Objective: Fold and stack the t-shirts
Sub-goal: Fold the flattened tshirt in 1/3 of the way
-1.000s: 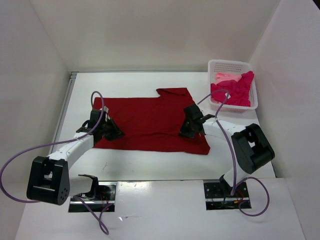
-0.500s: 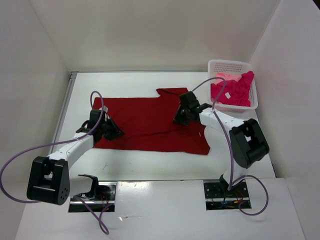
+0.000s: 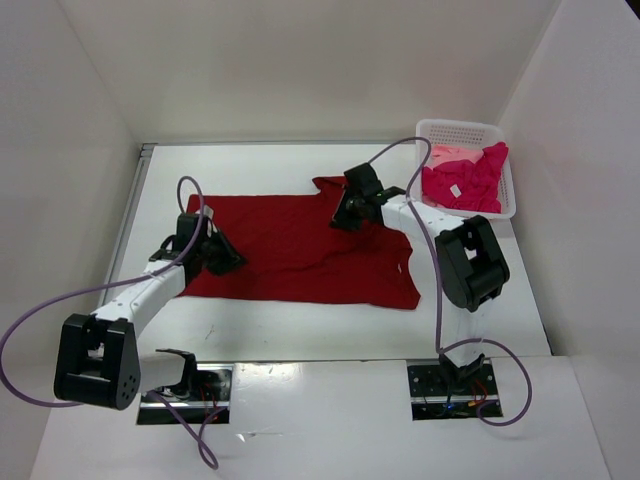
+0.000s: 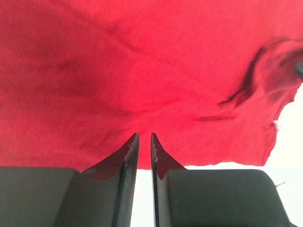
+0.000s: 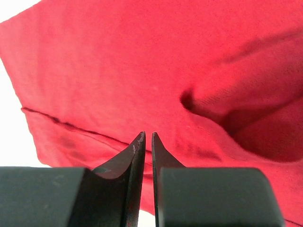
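T-shirts are your whole job here, and as far as I can judge it has barely begun, so start at the tools. Your left tool (image 4: 142, 137) has its jaws almost together, only a thin slit between them, with the tips over the body of the dark red t-shirt (image 3: 290, 250). From its wrist view you cannot tell whether any cloth is pinched or the tips merely hover over it. Your right tool (image 5: 147, 136) looks the same, jaws nearly closed with a narrow gap. There is a small pucker in the red cloth just past its tips, and again the pictures do not show whether it has a grip.

Take the white basket (image 3: 455, 130) as your landmark. The right tool hovers over the upper middle of the red shirt. The left tool hovers over that shirt, in from the edge farthest from the basket. The red shirt itself lies spread out in one layer on the desk (image 3: 300, 330), just beside the basket, with a few wrinkles toward the basket side and no fold made in it that I can see.

Inside the basket, the magenta t-shirts (image 3: 470, 180) and a pale pink t-shirt (image 3: 450, 155) lie bunched and untouched. No stack exists anywhere. You have one shirt laid out to fold, the rest to take out, and the stacking to do.
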Robot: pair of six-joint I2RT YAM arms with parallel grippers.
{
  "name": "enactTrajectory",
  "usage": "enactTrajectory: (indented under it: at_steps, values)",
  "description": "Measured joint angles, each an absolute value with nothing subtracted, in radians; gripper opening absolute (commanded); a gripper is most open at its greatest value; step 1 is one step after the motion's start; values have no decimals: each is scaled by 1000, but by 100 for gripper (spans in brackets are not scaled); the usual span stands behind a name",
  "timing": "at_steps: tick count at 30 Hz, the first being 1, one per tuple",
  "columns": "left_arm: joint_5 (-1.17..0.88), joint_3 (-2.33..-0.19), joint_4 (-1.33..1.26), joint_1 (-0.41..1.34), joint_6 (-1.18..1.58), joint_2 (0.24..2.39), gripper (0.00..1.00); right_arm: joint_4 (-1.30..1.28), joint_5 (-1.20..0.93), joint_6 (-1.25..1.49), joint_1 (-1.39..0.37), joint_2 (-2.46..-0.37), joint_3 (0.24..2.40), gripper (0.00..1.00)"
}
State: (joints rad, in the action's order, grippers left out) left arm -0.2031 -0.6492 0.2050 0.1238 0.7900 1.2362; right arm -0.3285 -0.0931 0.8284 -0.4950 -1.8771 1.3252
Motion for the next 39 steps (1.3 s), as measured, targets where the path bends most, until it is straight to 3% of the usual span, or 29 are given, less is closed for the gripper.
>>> enactTrajectory:
  at_steps: [6,9,12,17,21,29,34,39]
  values:
    - [-201,-776,228,36,782,1249,23,-331,-110,818,-495,-1877,1403,15]
    - [-206,-826,220,-7,768,1269,23,-329,-95,800,-495,-1867,1405,29]
    - [-208,-834,217,-28,758,1285,23,-345,-67,779,-495,-1858,1377,34]
    - [-222,-834,219,-28,755,1303,24,-388,-55,742,-495,-1865,1364,36]
    - [-234,-833,216,-28,755,1303,24,-391,-53,730,-495,-1891,1364,44]
    - [-241,-832,215,-28,755,1303,24,-423,-36,704,-495,-1987,1370,51]
    - [-242,-827,214,-28,754,1303,24,-443,-30,687,-495,-2013,1397,51]
    - [-242,-817,214,-28,754,1303,24,-445,-29,673,-497,-2039,1429,29]
